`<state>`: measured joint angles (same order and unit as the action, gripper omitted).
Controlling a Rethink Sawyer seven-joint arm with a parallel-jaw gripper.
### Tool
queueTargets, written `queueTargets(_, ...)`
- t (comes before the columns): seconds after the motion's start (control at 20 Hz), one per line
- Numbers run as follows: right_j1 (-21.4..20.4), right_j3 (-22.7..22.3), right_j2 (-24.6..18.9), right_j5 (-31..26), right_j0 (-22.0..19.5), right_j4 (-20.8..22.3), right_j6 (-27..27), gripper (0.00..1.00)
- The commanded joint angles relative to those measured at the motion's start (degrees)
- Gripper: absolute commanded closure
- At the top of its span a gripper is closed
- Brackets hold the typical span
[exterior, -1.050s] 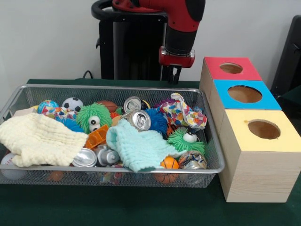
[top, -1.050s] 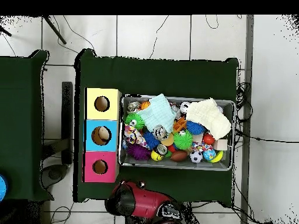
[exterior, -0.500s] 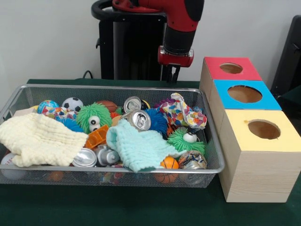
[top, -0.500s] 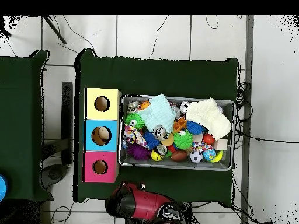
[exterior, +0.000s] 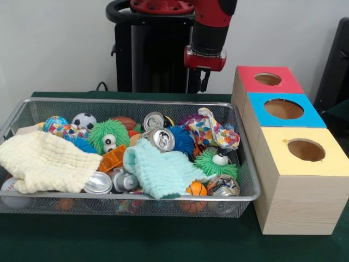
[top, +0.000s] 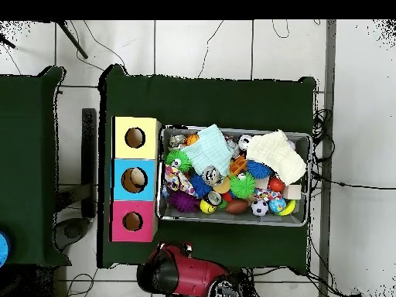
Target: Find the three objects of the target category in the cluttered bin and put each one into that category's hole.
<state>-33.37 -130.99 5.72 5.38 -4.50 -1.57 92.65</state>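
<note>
Gripper (exterior: 202,82) up above the far rim of the wire bin (exterior: 246,180), behind it, carrying nothing; fingers dark against the dark pedestal, so open or closed cannot be told. In the overhead view, only the red arm (top: 182,271) off the table's edge, near the red box.

Bin on the green table (exterior: 163,240), crammed full. Yellow cloth (exterior: 46,161) draped over the left end, mint cloth (exterior: 161,172) at the middle toward the near rim. Open-topped can (exterior: 161,138) resting at the mint cloth's far edge, another can (exterior: 154,120) just behind it, more cans (exterior: 112,182) lying by the near rim. Green fuzzy ball (exterior: 108,135) with eyes left of centre, soccer ball (exterior: 83,120) near the far left corner, patterned cloth (exterior: 214,131) toward the right end.

Just beside the bin's right end, three boxes in a row, each with a round hole on top: red box (exterior: 267,80) farthest, blue box (exterior: 283,109) in the middle, yellow box (exterior: 302,158) nearest.
</note>
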Motion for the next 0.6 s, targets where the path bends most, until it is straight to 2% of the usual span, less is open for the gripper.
queueTargets(0.05,-4.7,2.7,-3.3,-2.6,0.0,-2.9,12.2,1.00)
queueTargets(0.35,-4.9,2.3,-4.7,-1.9,-1.1,-2.7,12.5,1.00)
queueTargets(0.6,-6.4,2.1,-4.7,-3.5,-0.9,-2.9,12.2,1.00)
